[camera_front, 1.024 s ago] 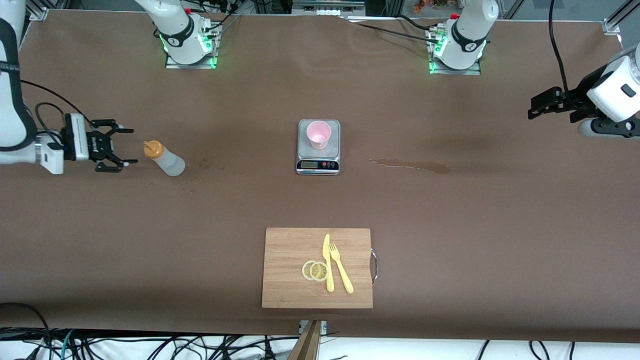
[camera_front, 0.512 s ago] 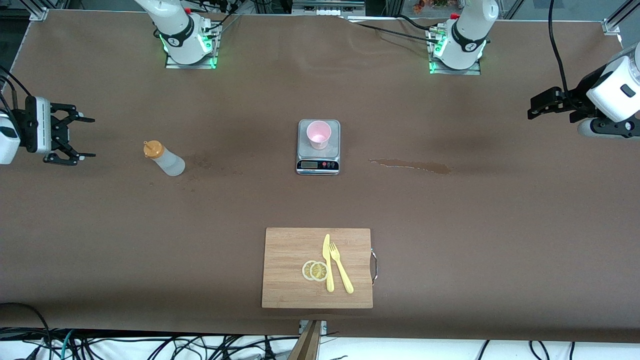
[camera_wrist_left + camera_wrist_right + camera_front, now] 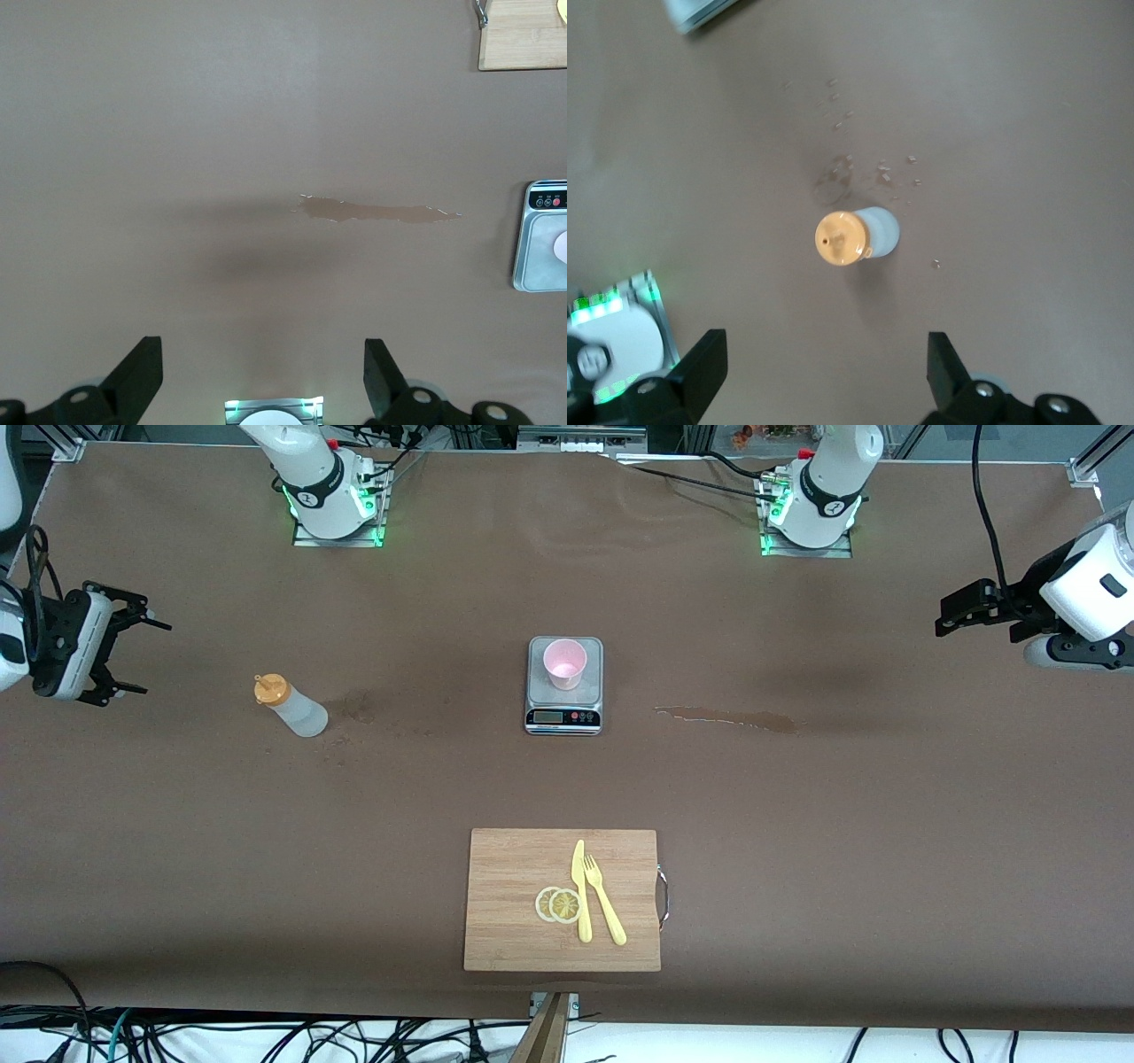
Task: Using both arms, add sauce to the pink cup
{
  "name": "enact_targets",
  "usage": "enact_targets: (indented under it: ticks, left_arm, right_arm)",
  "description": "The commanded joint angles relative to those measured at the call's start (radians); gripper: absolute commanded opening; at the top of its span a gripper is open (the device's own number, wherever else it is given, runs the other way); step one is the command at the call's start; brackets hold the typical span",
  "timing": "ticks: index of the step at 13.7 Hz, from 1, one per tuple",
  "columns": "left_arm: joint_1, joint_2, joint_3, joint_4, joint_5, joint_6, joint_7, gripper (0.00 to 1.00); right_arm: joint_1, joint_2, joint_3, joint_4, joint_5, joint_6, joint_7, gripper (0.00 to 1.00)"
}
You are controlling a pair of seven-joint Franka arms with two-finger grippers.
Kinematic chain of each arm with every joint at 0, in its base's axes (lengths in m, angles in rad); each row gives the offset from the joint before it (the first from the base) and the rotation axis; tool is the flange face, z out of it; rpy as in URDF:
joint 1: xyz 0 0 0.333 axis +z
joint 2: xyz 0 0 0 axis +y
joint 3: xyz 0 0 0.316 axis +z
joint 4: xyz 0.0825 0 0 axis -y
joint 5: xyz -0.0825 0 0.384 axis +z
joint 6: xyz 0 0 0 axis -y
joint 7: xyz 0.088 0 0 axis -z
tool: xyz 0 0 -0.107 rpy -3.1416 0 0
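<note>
Nearest the front camera, one cutting board (image 3: pixel 532 930) carries two lemon slices (image 3: pixel 558 904), one knife (image 3: pixel 580 890) and one fork (image 3: pixel 604 911). Farther off, one scale (image 3: pixel 565 691) bears the upright pink cup (image 3: pixel 564 662). Toward the right arm's end from the scale, the sauce (image 3: pixel 291 706) seems to stand upright on the bench (image 3: pixel 797 824); the right wrist view looks straight down on its cap. The right pincer (image 3: pixel 124 651) and waiting left pincer (image 3: pixel 952 613) hover, spread apart and empty.

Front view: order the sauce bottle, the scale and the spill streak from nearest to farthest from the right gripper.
From the right gripper:
1. Sauce bottle, toward the right arm's end.
2. Scale, mid-table, carrying the pink cup.
3. Spill streak, toward the left arm's end.
</note>
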State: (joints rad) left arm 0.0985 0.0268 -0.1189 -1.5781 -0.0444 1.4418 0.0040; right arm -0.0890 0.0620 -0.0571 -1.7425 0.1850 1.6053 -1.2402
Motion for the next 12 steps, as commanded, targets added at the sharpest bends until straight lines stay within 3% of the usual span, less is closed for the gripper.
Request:
enact_targets:
  ticks: [1, 4, 10, 12]
  left_arm:
    - [0.003, 0.015, -0.002, 0.032, -0.003, -0.018, -0.01, 1.0]
    - [0.003, 0.013, -0.001, 0.032, -0.003, -0.02, -0.01, 1.0]
    - [0.003, 0.013, 0.001, 0.032, -0.003, -0.02, -0.01, 1.0]
    - [0.003, 0.012, 0.001, 0.03, -0.003, -0.021, -0.01, 1.0]
  right_arm:
    - [-0.006, -0.099, 0.066, -0.049, -0.053, 0.039, 0.265, 1.0]
    - [0.0, -0.165, 0.137, -0.051, -0.123, 0.035, 0.546, 1.0]
    - [0.075, -0.24, 0.132, -0.071, -0.125, 0.004, 1.11, 1.0]
    - [0.08, -0.245, 0.131, -0.069, -0.136, 0.005, 1.168, 1.0]
